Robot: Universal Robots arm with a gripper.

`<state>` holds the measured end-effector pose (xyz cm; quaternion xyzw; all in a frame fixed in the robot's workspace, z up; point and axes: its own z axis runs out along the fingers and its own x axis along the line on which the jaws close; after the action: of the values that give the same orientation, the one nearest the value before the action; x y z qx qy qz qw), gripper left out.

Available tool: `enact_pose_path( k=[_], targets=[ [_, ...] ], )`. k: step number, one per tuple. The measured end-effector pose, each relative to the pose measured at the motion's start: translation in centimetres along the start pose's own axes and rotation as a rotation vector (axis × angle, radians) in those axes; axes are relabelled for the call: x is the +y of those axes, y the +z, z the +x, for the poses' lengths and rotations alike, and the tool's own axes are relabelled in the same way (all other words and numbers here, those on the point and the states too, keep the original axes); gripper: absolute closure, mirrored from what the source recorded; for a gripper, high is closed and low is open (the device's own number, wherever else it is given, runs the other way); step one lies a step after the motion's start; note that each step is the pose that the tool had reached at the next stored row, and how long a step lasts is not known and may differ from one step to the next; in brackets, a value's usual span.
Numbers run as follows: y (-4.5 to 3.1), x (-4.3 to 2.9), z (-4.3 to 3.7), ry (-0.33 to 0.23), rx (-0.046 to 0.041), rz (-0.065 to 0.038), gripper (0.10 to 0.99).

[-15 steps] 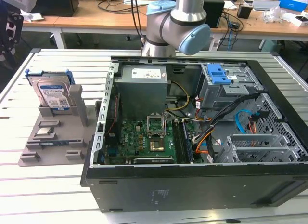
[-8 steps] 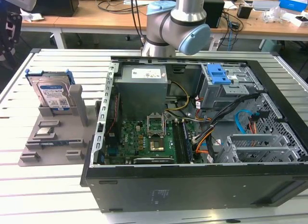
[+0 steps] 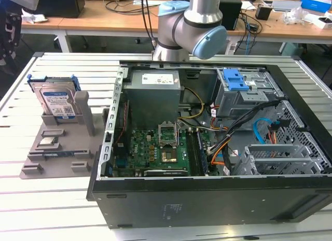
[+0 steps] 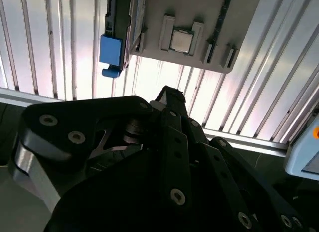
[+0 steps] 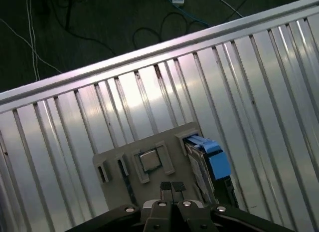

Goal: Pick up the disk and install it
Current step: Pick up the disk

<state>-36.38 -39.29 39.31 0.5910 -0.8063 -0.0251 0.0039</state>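
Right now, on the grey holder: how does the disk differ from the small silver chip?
Pose: the disk stands upright on edge in its slot; the chip lies flat. Size: the disk is much bigger than the chip. Look: the disk has a blue frame and a label; the chip is bare silver. Both sit in the grey holder.

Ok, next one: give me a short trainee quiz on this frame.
1. True or false: the gripper holds the disk.
2. In the holder, the disk: A) lies flat; B) stands on edge; C) hangs from a hook.
3. Fill in: in the exterior view, the holder is on the ____ of the case.
Key: 1 false; 2 B; 3 left.
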Motion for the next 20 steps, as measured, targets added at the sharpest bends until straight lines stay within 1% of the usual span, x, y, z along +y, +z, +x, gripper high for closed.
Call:
enact_pose_path(
  k=[3, 9, 20],
  targets=[
    [0.00, 0.00, 0.00, -0.039, 0.0018, -0.001, 0.980],
    [0.00, 0.00, 0.00, -0.096, 0.0043, -0.002, 0.980],
    [0.00, 0.00, 0.00, -0.178, 0.0080, -0.004, 0.980]
  ],
)
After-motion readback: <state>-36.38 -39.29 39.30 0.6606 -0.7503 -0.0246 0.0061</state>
